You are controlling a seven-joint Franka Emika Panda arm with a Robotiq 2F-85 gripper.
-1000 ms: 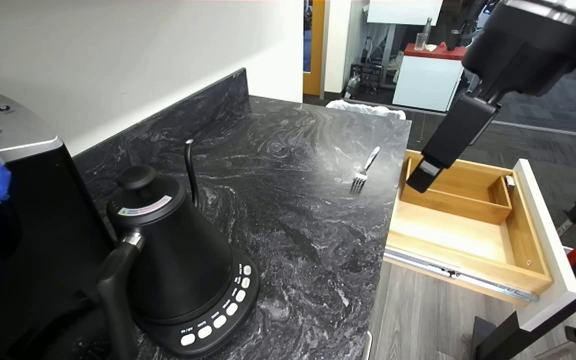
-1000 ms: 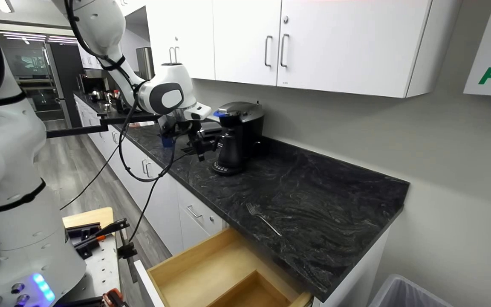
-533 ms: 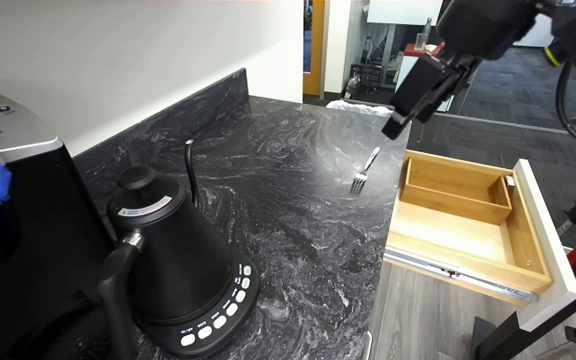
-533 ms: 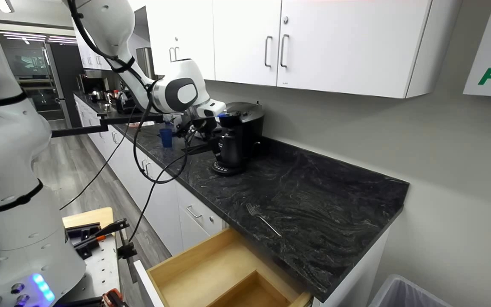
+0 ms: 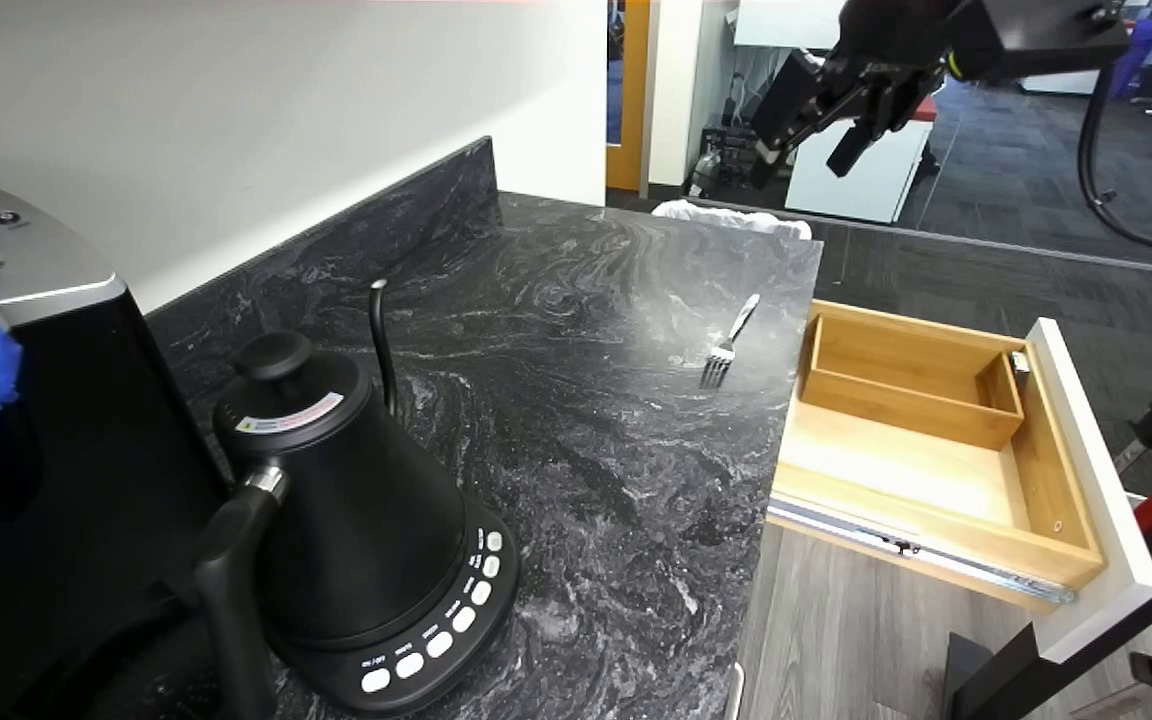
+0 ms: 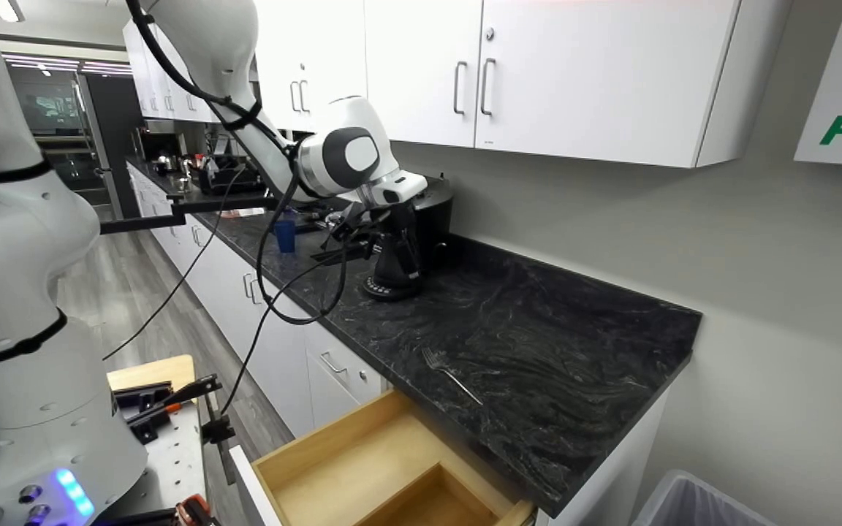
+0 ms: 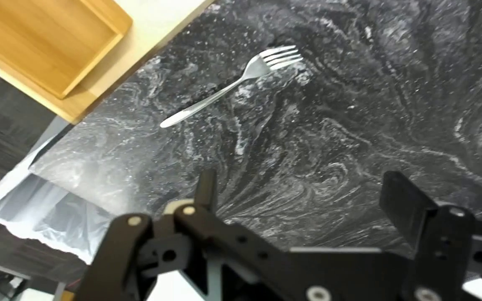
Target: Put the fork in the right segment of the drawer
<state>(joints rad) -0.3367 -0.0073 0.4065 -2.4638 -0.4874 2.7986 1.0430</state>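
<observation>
The silver fork [image 5: 723, 352] lies flat on the dark counter near the edge above the open drawer. It also shows in an exterior view [image 6: 454, 379] and, in full, in the wrist view [image 7: 247, 75], tines to the upper right. The light-wood drawer [image 5: 906, 462] is pulled out, with a wooden divider box inside and a white front panel [image 5: 1096, 490]; it also shows in an exterior view [image 6: 333, 467] and in the wrist view's top left [image 7: 153, 21]. My gripper [image 7: 300, 182] is open and empty, above the counter and apart from the fork. It also shows high in an exterior view [image 5: 803, 165].
A black gooseneck kettle [image 5: 356, 540] and a coffee machine [image 5: 106, 470] stand on the counter along the wall. White cabinets [image 6: 574, 73] hang above it. A lined bin [image 7: 52, 221] stands past the counter's end. A blue cup [image 6: 285, 236] is farther along the counter.
My gripper has moved up and left in an exterior view, away from over the drawer, and turned so both fingers show apart. The arm has shifted along the counter. Fork and drawer have not moved.
</observation>
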